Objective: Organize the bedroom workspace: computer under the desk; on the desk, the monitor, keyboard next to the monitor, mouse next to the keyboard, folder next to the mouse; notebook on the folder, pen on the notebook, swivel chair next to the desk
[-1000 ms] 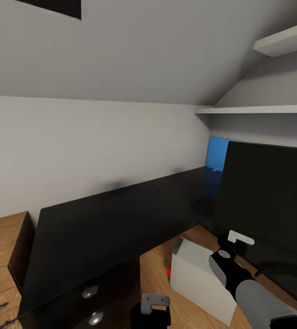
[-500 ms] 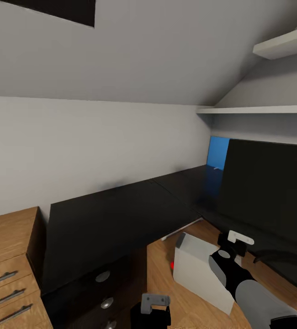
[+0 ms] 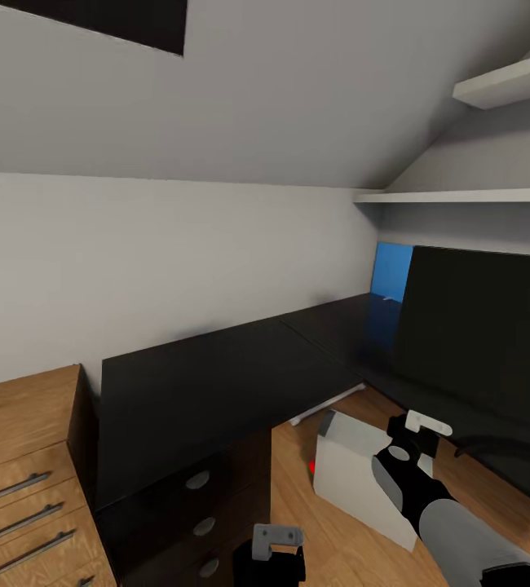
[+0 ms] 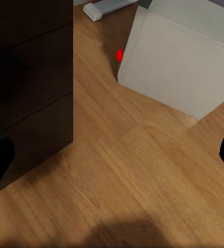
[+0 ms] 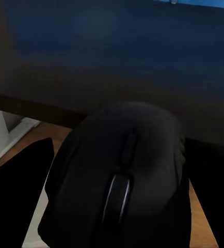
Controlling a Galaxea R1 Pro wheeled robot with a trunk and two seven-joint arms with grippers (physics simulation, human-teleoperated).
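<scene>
The right gripper (image 3: pixel 416 432) holds the mouse (image 5: pixel 122 181) between its fingers, above the floor beside the computer (image 3: pixel 355 477); the mouse's long axis runs along the fingers, its scroll-wheel end probably nearest the camera. The left gripper (image 3: pixel 277 542) hangs with its jaws spread wide over the wood floor (image 4: pixel 138 175). The glossy black desk (image 3: pixel 208 379) carries the monitor (image 3: pixel 481 326) under sloped grey walls.

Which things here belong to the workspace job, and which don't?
Job: glossy black L-shaped desk; wide black flat monitor; light grey computer tower; dark rounded mouse, held in the right gripper.
Not: light-wood drawer chest; white wall shelves.
</scene>
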